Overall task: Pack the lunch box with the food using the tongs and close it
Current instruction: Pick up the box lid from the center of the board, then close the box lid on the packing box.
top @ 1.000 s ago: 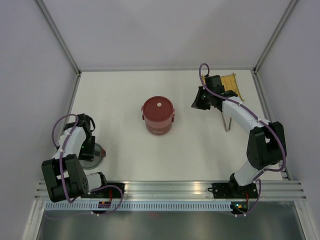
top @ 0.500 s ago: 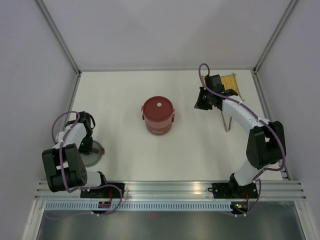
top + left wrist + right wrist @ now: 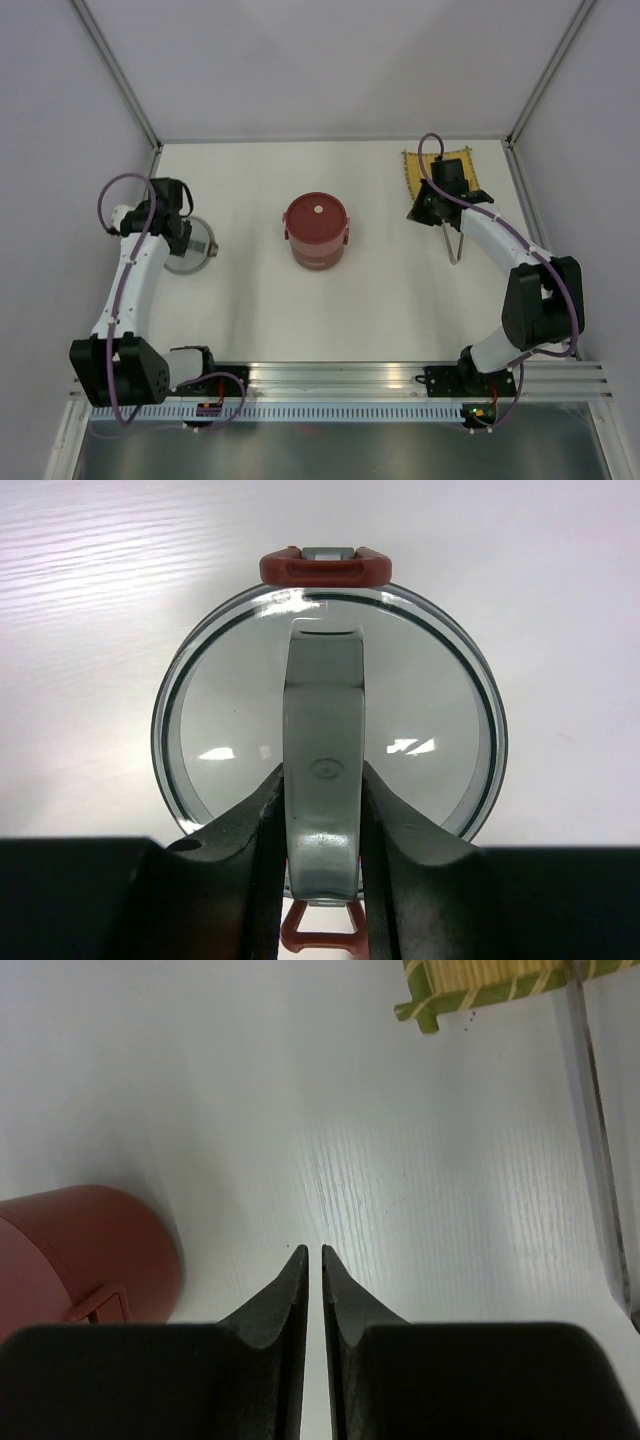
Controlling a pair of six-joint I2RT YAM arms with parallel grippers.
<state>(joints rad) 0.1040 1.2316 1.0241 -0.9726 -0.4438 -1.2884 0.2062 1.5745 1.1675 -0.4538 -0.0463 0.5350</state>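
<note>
The dark-red lunch box stands closed in the middle of the table, a pale knob on its top lid. It also shows low on the left in the right wrist view. My left gripper is shut on the grey handle strap of a clear round lid with red clips, held at the far left. The silver tongs lie on the table right of the box. My right gripper hovers just left of them, shut and holding nothing. No food shows.
A yellow woven mat lies at the back right, its corner at the top of the right wrist view. White walls with metal posts close in the table on three sides. A rail runs along the near edge.
My left gripper closed on the clear lid's handle and carried it from near the arm's base out toward the far left. My right gripper drifted right, toward the mat and tongs.
</note>
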